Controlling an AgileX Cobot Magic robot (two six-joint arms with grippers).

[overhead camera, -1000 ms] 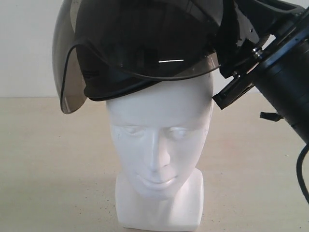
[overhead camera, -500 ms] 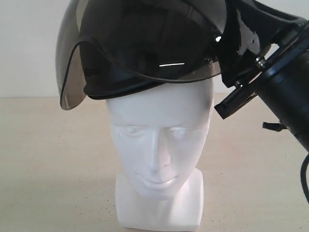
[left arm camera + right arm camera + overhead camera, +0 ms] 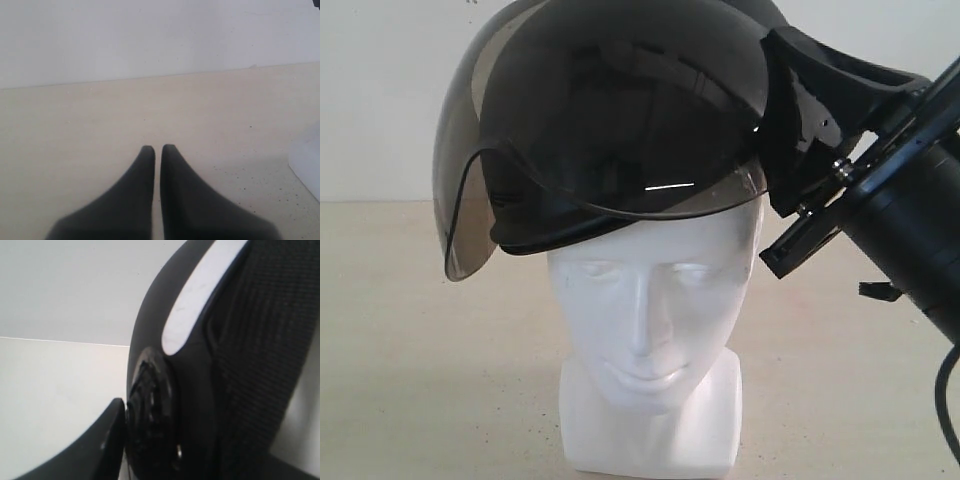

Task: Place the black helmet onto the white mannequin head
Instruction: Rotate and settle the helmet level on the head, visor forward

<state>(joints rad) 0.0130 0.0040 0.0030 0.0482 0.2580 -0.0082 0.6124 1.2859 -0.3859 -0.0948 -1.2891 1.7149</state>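
Below, a pale beige tabletop (image 3: 420,350), matte and flat, reaching across the whole exterior view. Flecked with fine dark specks (image 3: 245,189), plainest in the left wrist view. Behind, a plain off-white wall (image 3: 380,100), bare and evenly lit. Between the two, a straight horizontal seam (image 3: 125,80), slightly tilted in the left wrist view. Same pale surface and wall in the right wrist view.

This looks like a robotics lab or test bench rather than a home or a shop, though so little of the room shows that I can't be sure. A plain pale wall (image 3: 380,100) stands behind a beige, speckled surface (image 3: 420,380). The props are a white mannequin head (image 3: 645,330) and a black helmet (image 3: 620,120), with a black robot arm (image 3: 910,240) reaching in beside them.
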